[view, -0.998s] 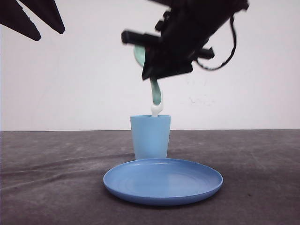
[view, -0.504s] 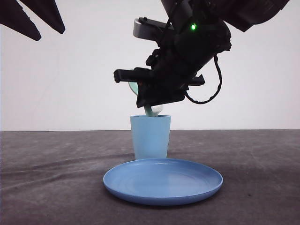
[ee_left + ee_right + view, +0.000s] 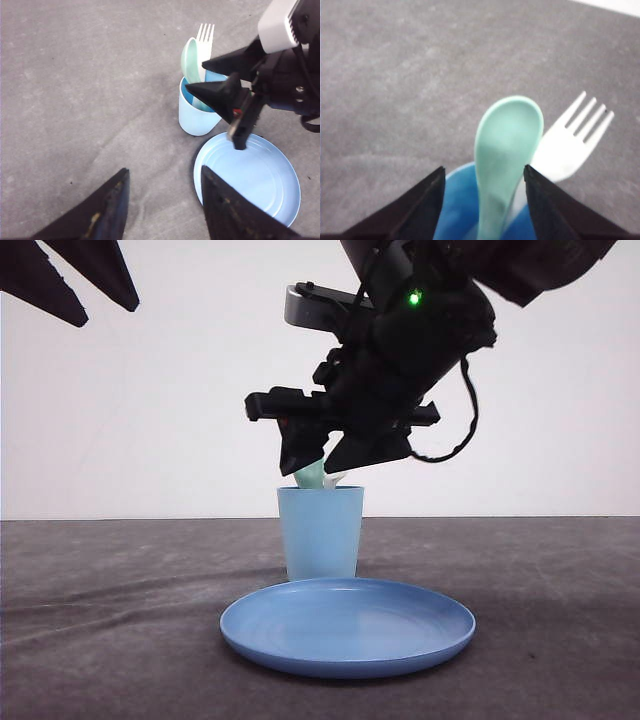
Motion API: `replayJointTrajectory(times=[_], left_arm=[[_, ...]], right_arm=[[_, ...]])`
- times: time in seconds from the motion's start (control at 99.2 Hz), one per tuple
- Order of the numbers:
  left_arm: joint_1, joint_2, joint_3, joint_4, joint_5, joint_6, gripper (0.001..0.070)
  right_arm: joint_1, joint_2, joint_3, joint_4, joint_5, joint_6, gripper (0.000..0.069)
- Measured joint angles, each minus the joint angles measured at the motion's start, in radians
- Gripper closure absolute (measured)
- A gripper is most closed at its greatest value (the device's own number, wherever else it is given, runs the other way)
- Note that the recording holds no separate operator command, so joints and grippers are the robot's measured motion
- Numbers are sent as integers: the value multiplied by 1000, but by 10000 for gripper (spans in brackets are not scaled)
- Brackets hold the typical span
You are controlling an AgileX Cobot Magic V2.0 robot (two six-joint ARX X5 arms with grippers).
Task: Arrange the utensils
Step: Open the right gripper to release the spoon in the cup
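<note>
A light blue cup (image 3: pixel 320 530) stands behind a blue plate (image 3: pixel 348 625). The mint-green spoon (image 3: pixel 507 135) and the white fork (image 3: pixel 570 142) both stand in the cup (image 3: pixel 197 117), bowl and tines up, leaning on its rim. My right gripper (image 3: pixel 312 466) hovers just above the cup and is open. In the right wrist view the spoon's handle rises between the fingers with a gap on each side. My left gripper (image 3: pixel 164 170) is open, high at the left, holding nothing.
The plate (image 3: pixel 250 175) lies on the grey cloth in front of the cup, touching nothing. Bare grey cloth (image 3: pixel 75 100) stretches to the left of the cup and plate. A white wall (image 3: pixel 150 420) closes the back.
The right gripper came down with the spoon until its handle went into the cup beside the fork. Its fingers then spread apart and the spoon now rests in the cup.
</note>
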Motion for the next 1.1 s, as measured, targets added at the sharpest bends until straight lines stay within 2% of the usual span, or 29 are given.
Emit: replayJointTrajectory(times=[0.222,0.292,0.343,0.464,0.514,0.776,1.099], left_arm=[[0,0,0,0,0,0,443],[0,0,0,0,0,0,443],[0,0,0,1,0,0,443],[0,0,0,1,0,0,443],[0,0,0,1,0,0,443],[0,0,0,1,0,0,443],[0,0,0,1,0,0,443]], right_arm=[[11,-186,0,-161,-2,0,376],[17,-251,0,-231,-21,2,351],[23,-293,0,-290,-26,12,294],[31,-369,0,-413,-31,71,73],[34,-386,0,-451,-31,98,8],[49,-357,0,-628,-31,227,11],[56,-219,0,-608,-32,300,11]])
